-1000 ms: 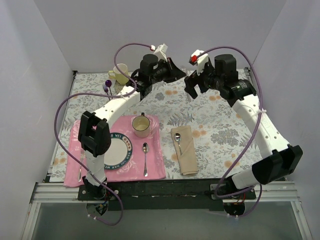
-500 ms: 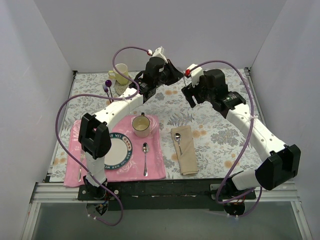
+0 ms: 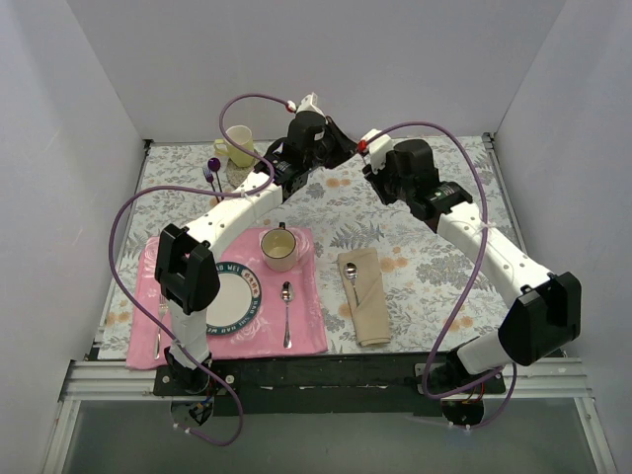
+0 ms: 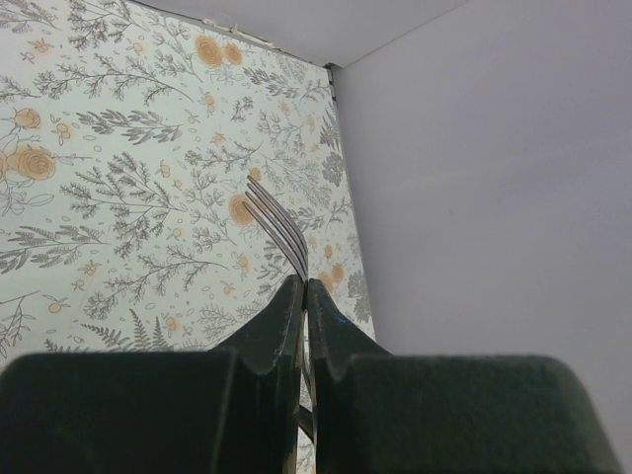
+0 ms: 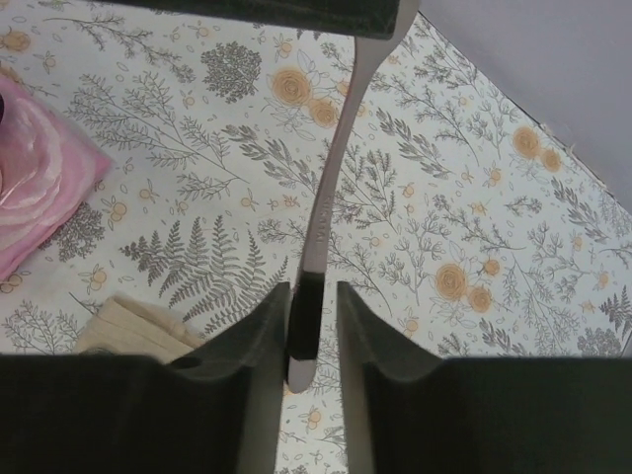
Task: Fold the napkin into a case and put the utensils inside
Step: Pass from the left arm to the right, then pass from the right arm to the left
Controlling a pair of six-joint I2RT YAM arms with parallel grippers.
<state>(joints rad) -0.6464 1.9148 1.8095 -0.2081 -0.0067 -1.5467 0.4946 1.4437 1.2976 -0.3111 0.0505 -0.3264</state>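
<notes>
At the far left a pale yellow mug (image 3: pixel 238 145) stands by a purple-topped utensil (image 3: pixel 213 168); nearer lies a pink floral placemat (image 3: pixel 308 331) of glossy cloth, bearing a round blue-rimmed plate (image 3: pixel 251 287), a cream cup (image 3: pixel 279 249) and a long silver spoon (image 3: pixel 287 311).

The left arm rises from its base at the near edge; its white link slants up and rightward over the placemat to the far middle of the table; the left gripper (image 4: pixel 304 286) hangs in the air there, its dark fingers pressed together on a fork (image 4: pixel 279 225); four thin shiny tines stick out past the fingertips over the grey floral tablecloth (image 4: pixel 118 148).

The fork's smooth, slightly curved handle (image 5: pixel 331 188) runs down from that grip into the right gripper (image 5: pixel 314 293); its jaws stand a little apart on either side of the handle's end, a gap showing on one side, so no clamp is visible. The right arm bends at a black elbow near the table's right front; its white forearm slants up and leftward, so the two wrists meet nose to nose.

Beneath, just right of the placemat, the napkin (image 3: pixel 371 308) lies as a narrow oblong beige case of soft matte cloth; the small silver spoon (image 3: pixel 352 273) rests at its far left part; whether a fold covers its handle I cannot tell.
</notes>
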